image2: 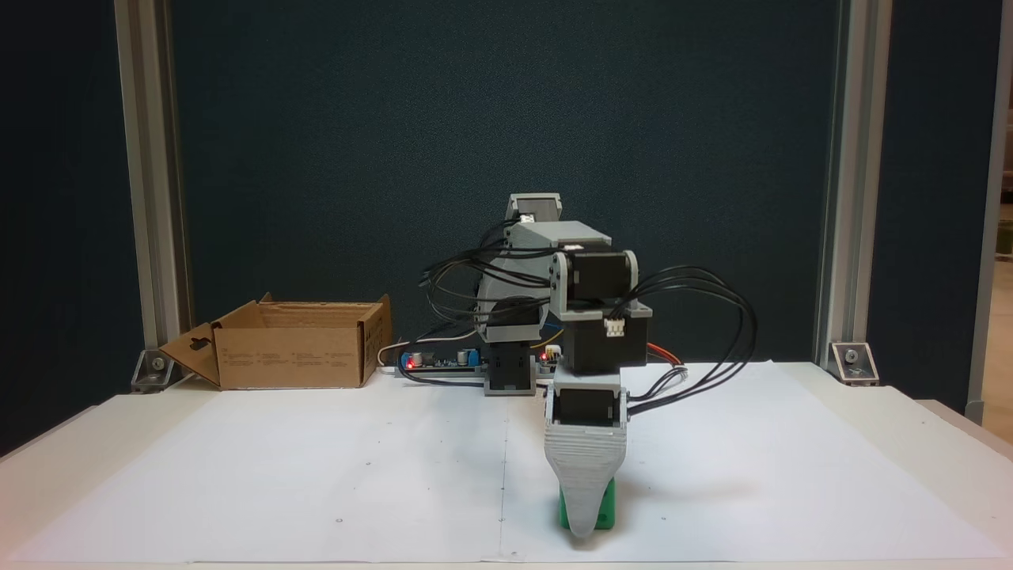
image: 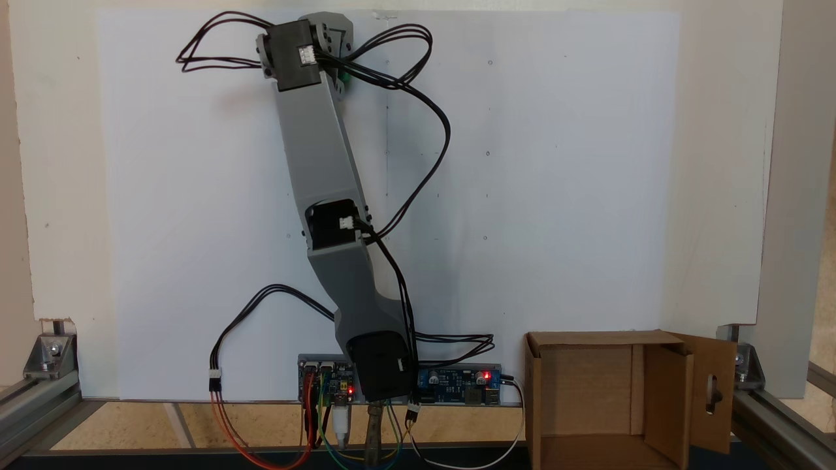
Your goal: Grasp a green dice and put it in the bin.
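Note:
The green dice rests on the white paper near the table's front edge. My gripper points straight down over it, and its grey front finger covers the dice's middle. The jaws lie one behind the other, so the gap between them is hidden. In a fixed view from above, a sliver of the green dice peeks out beside the arm's far end. The bin, a brown cardboard box with upright flaps, stands at the back left; from above, the bin sits at the lower right, and its right flap has a keyhole cutout.
The control board with red lights and loose black cables lies at the arm's base. Aluminium frame posts stand at the table's back corners. White paper covers the table between dice and bin.

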`<state>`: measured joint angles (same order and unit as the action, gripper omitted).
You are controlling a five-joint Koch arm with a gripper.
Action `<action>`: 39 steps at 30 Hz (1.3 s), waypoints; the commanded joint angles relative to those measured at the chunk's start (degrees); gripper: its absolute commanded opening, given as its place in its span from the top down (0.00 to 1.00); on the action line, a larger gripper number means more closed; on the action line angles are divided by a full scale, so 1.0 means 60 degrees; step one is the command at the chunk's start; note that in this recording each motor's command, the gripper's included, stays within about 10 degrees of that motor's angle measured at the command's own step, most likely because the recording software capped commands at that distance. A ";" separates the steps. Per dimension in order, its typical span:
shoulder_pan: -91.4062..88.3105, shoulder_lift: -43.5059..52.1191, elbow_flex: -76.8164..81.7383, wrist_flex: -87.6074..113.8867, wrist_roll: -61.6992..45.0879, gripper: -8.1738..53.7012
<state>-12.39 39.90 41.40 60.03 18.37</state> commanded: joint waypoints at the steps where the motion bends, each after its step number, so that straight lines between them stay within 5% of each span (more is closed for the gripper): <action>1: 0.0117 0.0161 -0.0176 -0.0073 0.0439 0.28; 10: 0.0117 0.0161 -0.0088 -0.0352 0.0425 0.37; 28: 0.0308 0.0161 0.0088 -0.0454 0.0425 0.37; 33: 0.0322 0.0161 0.0161 -0.0454 0.0425 0.67; 39: 0.0293 0.0176 0.0146 -0.0264 0.0483 0.68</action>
<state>-10.55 39.99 42.71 57.30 18.37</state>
